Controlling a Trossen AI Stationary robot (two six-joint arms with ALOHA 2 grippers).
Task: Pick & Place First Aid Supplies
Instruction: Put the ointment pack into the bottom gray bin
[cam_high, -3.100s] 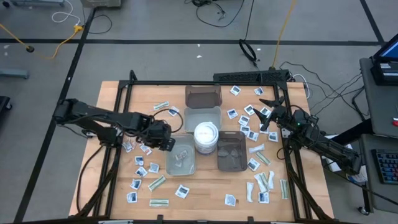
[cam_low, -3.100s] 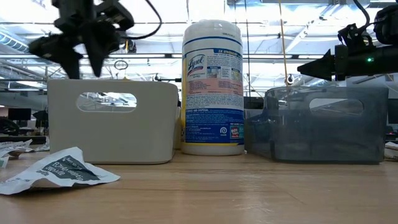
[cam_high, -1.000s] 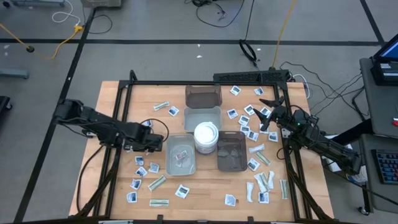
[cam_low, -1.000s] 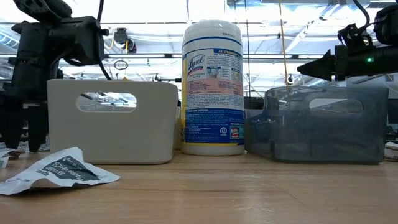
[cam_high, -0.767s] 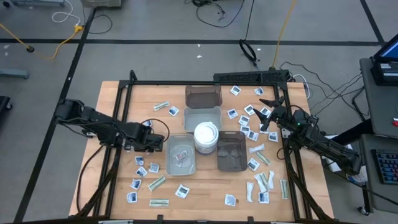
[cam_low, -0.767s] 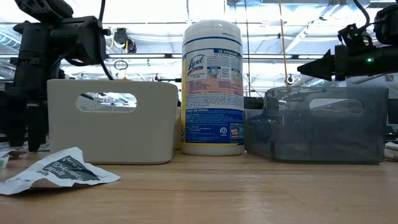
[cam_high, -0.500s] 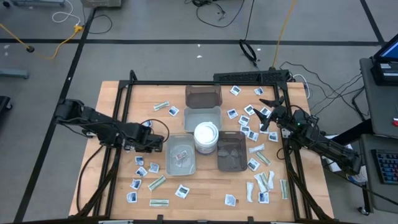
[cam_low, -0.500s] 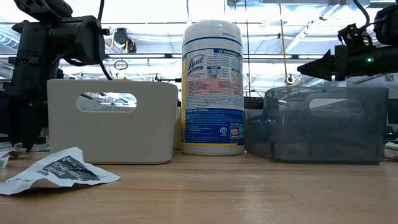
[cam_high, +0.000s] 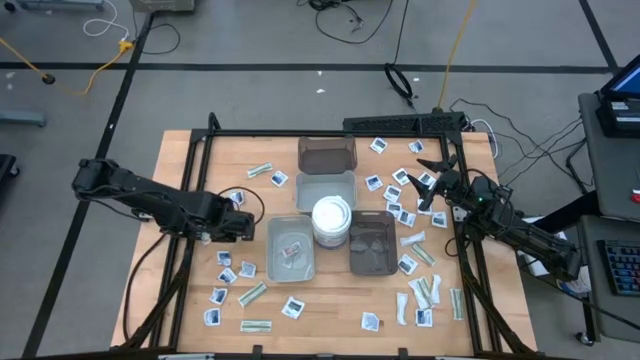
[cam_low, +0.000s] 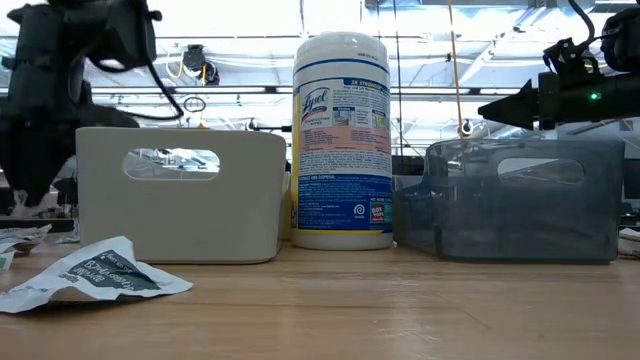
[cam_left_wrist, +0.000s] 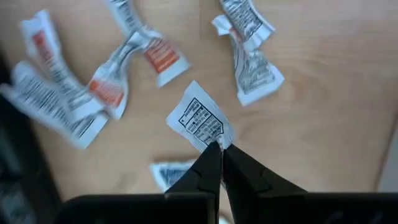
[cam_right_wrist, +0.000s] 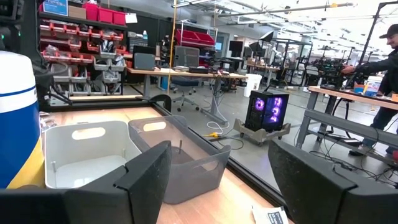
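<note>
Packet, square and white, pinched at its corner by the left gripper, lifted over the table left of the trays; light, floppy, corner-grip's fine; right gripper gapes empty.

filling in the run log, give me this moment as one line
left gripper: shut on square white packet, left of grey tray | right gripper: open, waiting at table's right | phase: pick
</note>
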